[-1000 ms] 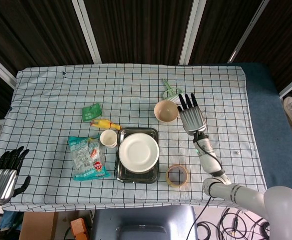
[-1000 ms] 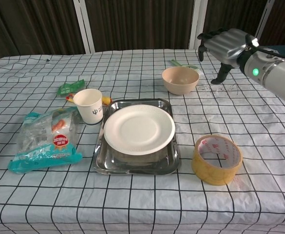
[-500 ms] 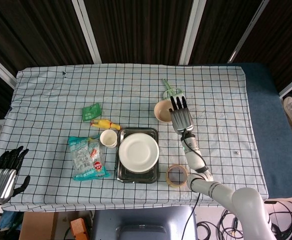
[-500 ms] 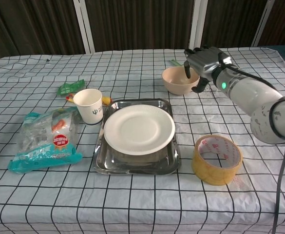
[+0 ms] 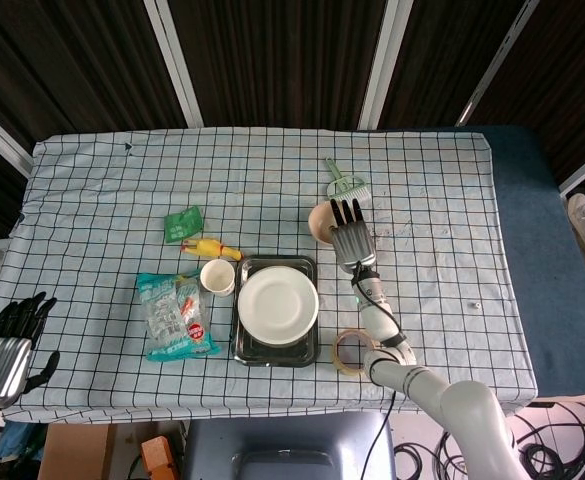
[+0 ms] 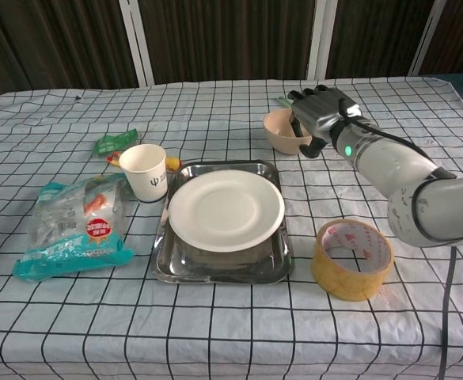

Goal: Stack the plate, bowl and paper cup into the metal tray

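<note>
- Checked cloth covers the table, dark curtains behind; my left hand idles off the near-left corner, fingers apart, holding nothing.
- Plate already sits in the metal tray; paper cup stands just left of the tray, upright.
- My right hand is on the bowl, fingers draped over its right rim (whether they have truly clamped I cannot tell).
- I'd pinch the rim wall firmly before lifting, keep the bowl level, and carry it near-left to the plate's centre.
- Watch the tape roll under my forearm on the way.
</note>
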You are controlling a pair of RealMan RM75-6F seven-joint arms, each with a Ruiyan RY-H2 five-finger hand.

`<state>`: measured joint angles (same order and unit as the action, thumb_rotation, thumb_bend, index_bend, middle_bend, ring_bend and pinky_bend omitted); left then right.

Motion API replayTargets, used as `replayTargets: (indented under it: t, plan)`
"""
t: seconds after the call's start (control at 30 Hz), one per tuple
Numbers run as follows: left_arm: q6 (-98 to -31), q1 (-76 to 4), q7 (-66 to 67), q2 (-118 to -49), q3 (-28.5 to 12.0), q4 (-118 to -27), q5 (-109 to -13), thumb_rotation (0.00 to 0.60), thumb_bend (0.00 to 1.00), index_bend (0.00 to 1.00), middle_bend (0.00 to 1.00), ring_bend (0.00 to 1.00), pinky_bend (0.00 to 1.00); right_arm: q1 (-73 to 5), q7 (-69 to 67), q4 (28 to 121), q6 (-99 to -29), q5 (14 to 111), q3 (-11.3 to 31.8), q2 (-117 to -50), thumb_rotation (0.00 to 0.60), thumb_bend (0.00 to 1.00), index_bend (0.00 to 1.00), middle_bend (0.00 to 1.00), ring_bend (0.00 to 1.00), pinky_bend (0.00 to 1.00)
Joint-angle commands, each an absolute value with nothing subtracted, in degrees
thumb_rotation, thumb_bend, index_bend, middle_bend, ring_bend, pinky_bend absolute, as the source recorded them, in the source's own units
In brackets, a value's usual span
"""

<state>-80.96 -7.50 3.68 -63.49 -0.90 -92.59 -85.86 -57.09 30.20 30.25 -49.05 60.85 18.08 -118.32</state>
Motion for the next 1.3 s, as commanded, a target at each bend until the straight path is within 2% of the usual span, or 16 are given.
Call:
replayTargets:
  t: [0.03,0.27,0.7,0.83,1.03,1.3]
  plan:
    - [-80.9,-7.5,3.7,-63.5,-0.9,-92.6,-85.9,0.600,0.41,0.00,0.00,0.00,0.07,-56.9,30.2,30.0,-49.6,61.4,17.9,-118.3,0.600,0.43,0.61,0.02,0.00,0.02]
    - [-81.0,-7.5,4.0,-63.7,-0.7,-92.6,-86.1,0.600,0.41,0.00,0.00,0.00,0.07,-55.9,30.5,31.5,-50.4,62.2,17.9,-117.1,0.600,0.49,0.63,0.02,0.00,0.02]
    - [-80.8,-7.6,4.3,-63.9,-0.6,-92.5,-86.2,0.600,0.41,0.00,0.00,0.00,0.07,-53.8,29.2,40.8,-55.7,64.9,18.1,-111.8,0.600,0.50,0.65,0.04,0.00,0.03]
    - [-80.8,-7.7,4.8,-64.1,-0.6,-92.6,-86.4,0.600,0.41,0.00,0.00,0.00,0.07,-51.7,29.4,50.3,-61.2,70.2,14.9,-108.0,0.600,0.50,0.65,0.04,0.00,0.03]
    - [-80.6,-7.9,4.9,-64.1,-0.7,-92.7,-86.2,0.600,0.41,0.00,0.00,0.00,0.07,-49.7,32.4,61.0,-64.1,74.9,10.7,-105.8,0.600,0.50,0.65,0.04,0.00,0.03]
    - [-81.2,-7.6,4.7,-64.0,-0.5,-92.7,-86.7,0.600,0.41,0.00,0.00,0.00,0.07,-48.2,36.1,68.0,-65.3,80.5,5.3,-105.8,0.600,0.50,0.65,0.04,0.00,0.03]
